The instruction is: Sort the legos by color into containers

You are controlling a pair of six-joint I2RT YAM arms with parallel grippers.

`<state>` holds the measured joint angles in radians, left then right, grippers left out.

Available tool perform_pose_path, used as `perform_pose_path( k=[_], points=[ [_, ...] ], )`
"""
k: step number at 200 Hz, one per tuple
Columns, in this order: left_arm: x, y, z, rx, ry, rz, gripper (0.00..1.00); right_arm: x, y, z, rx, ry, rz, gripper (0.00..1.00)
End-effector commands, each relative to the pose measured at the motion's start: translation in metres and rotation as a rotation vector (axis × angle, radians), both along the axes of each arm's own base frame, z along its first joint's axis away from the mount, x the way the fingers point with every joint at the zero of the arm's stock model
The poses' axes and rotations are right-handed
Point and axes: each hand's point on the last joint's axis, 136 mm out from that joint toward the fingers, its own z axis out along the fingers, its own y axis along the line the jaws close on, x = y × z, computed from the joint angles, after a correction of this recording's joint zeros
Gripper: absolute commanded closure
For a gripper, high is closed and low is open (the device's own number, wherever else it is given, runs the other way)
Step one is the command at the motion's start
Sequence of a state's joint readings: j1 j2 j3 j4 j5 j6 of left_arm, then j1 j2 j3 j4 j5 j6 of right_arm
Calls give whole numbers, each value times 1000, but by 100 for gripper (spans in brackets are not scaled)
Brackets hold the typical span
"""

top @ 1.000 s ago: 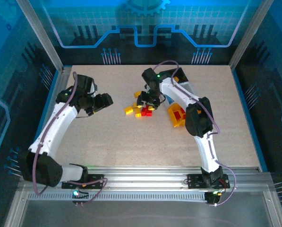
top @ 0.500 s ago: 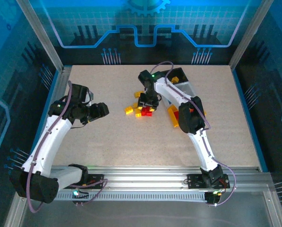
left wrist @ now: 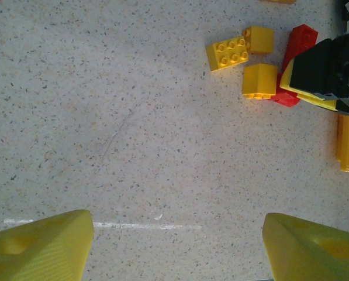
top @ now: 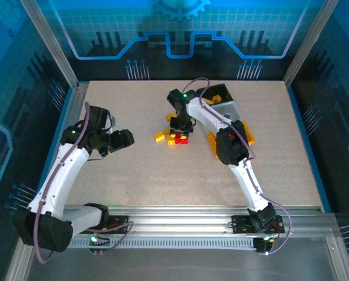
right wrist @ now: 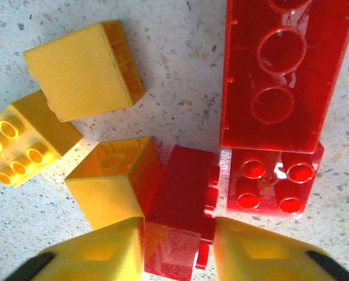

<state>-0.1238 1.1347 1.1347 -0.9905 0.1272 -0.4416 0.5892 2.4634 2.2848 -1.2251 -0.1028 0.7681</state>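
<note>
Right wrist view: the right tool (right wrist: 177,260) grips a red lego (right wrist: 180,199); yellow legos (right wrist: 80,70) lie just left of it, other red legos (right wrist: 279,76) ahead-right. The left tool (left wrist: 174,246) hangs wide open above the table (left wrist: 104,117), the lego pile (left wrist: 259,58) ahead-right.

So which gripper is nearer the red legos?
Right. The right gripper is down in the pile, closed on a red lego; the left gripper hangs over bare table, well off to the pile's left.

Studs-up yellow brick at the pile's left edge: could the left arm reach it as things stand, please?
Probably yes. Bare table lies between the open left hand and the yellow brick; the right hand seems clamped on a red brick nearby.
</note>
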Motion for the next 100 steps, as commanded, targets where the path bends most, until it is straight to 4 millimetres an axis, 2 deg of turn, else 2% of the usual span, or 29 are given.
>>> perform_pose_path(
  k=[1, 37, 71, 76, 81, 100],
  points=[
    [-9, 4, -2, 4, 8, -4, 22, -8, 0, -2, -41, 17, 7, 73],
    [-7, 3, -3, -9, 5, 0, 22, -9, 0, 16, -25, -11, 25, 77],
    [-5, -1, -7, -39, 10, 6, 22, -10, 1, 53, 24, -81, 47, 78],
    [-5, -3, -9, -49, 16, 7, 22, -11, -1, 52, 24, -80, 44, 78],
    [-5, -5, -11, -61, 21, 6, 22, -11, -2, 69, 43, -108, 42, 78],
    [-3, -13, -21, -118, 44, 18, 22, -14, -12, 94, 73, -154, 29, 79]
  ],
)
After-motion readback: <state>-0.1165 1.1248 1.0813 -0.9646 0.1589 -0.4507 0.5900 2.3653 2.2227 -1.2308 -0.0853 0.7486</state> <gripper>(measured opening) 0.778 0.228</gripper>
